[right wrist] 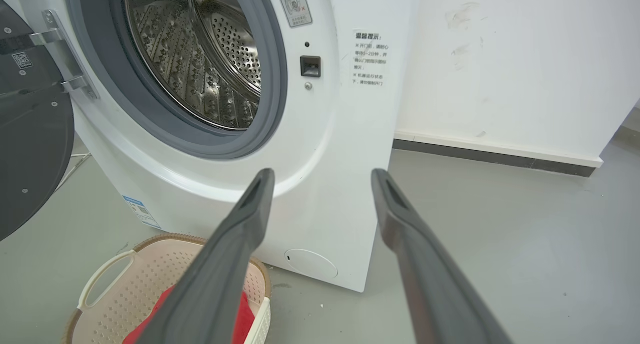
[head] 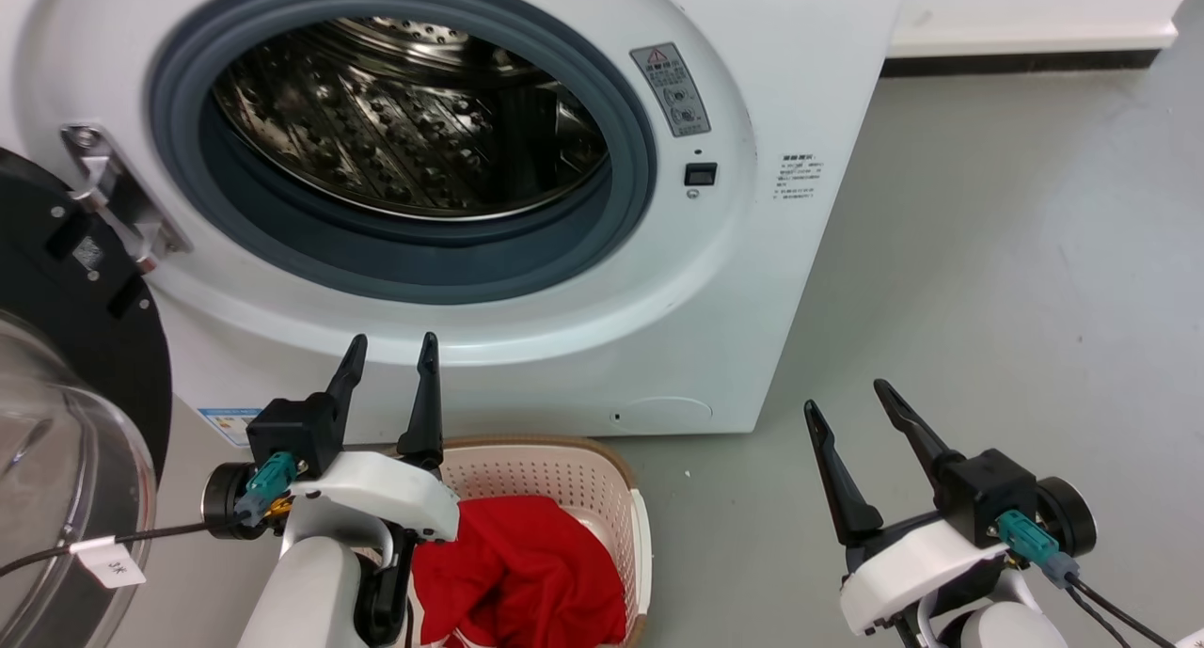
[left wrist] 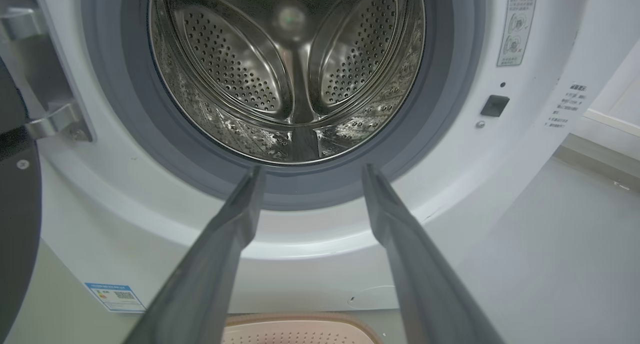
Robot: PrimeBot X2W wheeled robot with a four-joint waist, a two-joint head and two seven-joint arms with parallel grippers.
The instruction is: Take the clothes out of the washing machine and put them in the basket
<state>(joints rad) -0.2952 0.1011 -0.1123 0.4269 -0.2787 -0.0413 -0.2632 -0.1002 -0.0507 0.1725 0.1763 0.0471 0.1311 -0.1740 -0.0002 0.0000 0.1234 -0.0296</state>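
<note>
My left end effector (head: 393, 339) and right end effector (head: 844, 396) both stand spread wide, holding nothing. The red clothes (head: 527, 563) lie in the basket (head: 555, 479), just before the washing machine (head: 715, 328). Its Chinese notice (right wrist: 369, 59) is too small for me to read surely. Grey floor (head: 988, 300) lies open rightward.

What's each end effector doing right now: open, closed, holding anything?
Left end effector: open, holding nothing.
Right end effector: open, holding nothing.
</note>
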